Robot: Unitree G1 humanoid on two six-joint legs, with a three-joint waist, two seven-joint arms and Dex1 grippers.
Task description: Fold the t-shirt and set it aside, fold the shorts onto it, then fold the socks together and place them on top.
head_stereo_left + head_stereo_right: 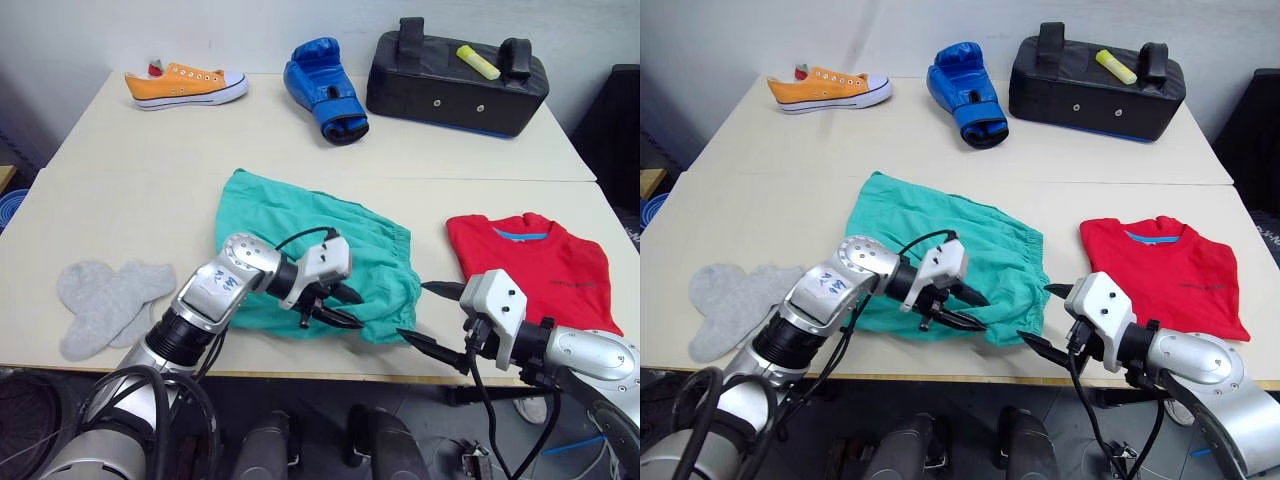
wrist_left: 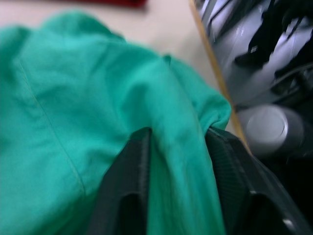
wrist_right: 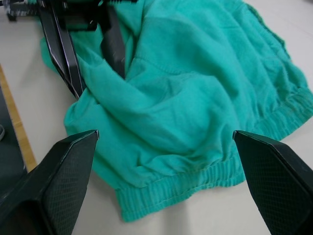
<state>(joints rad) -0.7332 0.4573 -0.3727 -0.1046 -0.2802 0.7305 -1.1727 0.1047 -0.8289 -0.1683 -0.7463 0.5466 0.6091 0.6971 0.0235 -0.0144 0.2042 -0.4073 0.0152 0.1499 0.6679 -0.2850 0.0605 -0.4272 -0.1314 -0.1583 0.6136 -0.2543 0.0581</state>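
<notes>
Socks (image 1: 107, 301): grey, loose on the worktop (image 1: 150, 200) at far left. Shorts (image 1: 310, 250): teal, spread at centre, near edge bunched between the fingers of the left claw (image 1: 335, 305), which is opening around that fold. Right claw (image 1: 432, 318): fingers wide apart just beside the waistband; t-shirt (image 1: 535, 268): red, folded, far right.

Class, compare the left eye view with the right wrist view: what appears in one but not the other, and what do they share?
Left eye view alone: folded bright red t-shirt, grey knit socks, orange canvas sneaker, blue boxing glove, black strike pad. Right wrist view alone: a close look at the ribbed elastic waistband. Shared: teal-green fabric shorts, the left gripper opening around a fold of them, and the open right gripper beside them.
</notes>
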